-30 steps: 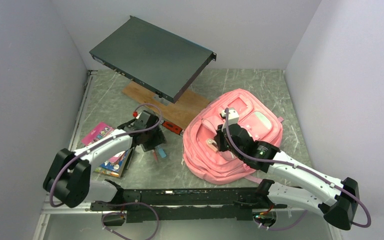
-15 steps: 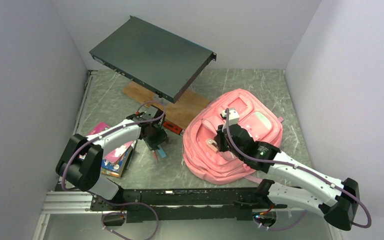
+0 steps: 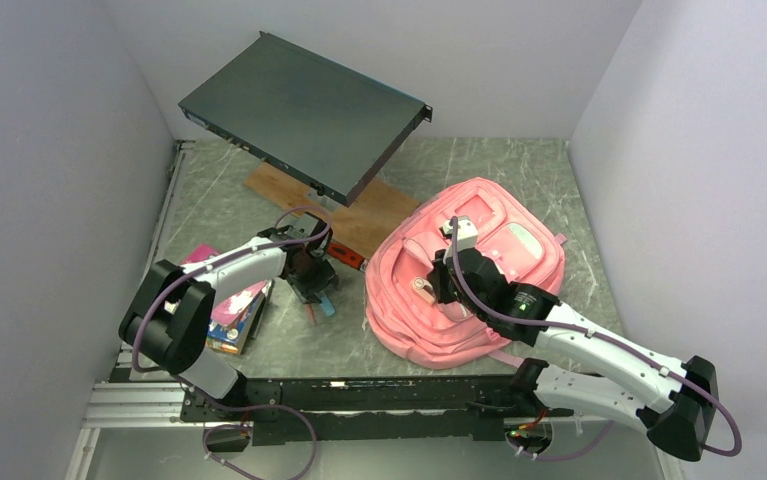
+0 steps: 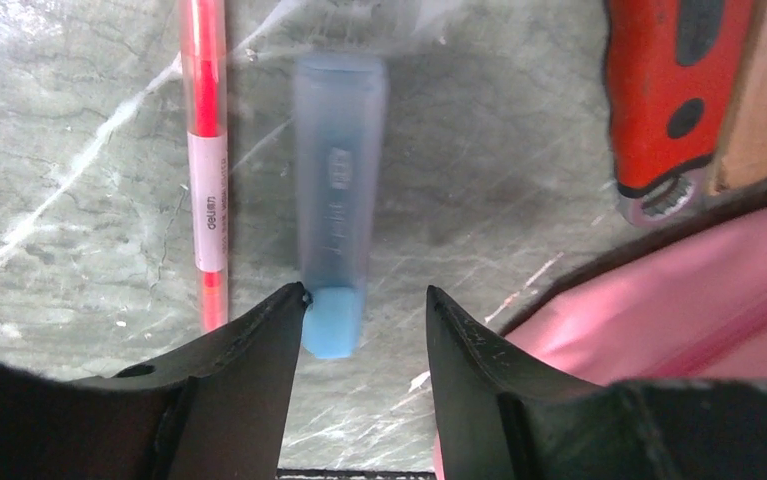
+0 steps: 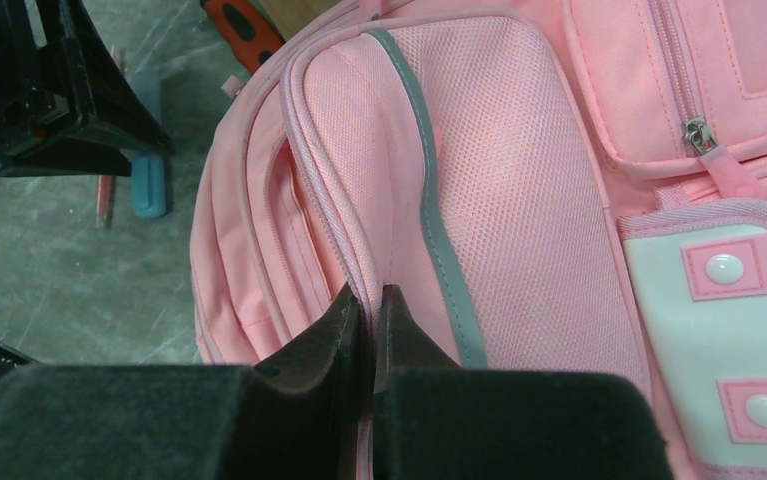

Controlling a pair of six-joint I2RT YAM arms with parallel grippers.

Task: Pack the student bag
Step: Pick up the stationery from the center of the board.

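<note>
The student bag lies flat at the right of the table, pink with mint-grey panels. It also fills the right wrist view. My right gripper rests on its left side, shut on a pink piped seam of the bag. My left gripper is open and low over the table, left of the bag. A pale blue tube with a blue cap lies just ahead of the open jaws, its cap against the left finger. A red pen lies beside the tube.
A dark flat rack unit stands tilted at the back over a wooden board. A red and black tool lies between the board and the bag. Books are stacked at the left.
My left arm has swung in, and its gripper has come down slightly over the tube and pen. The right gripper and the bag have not moved.
</note>
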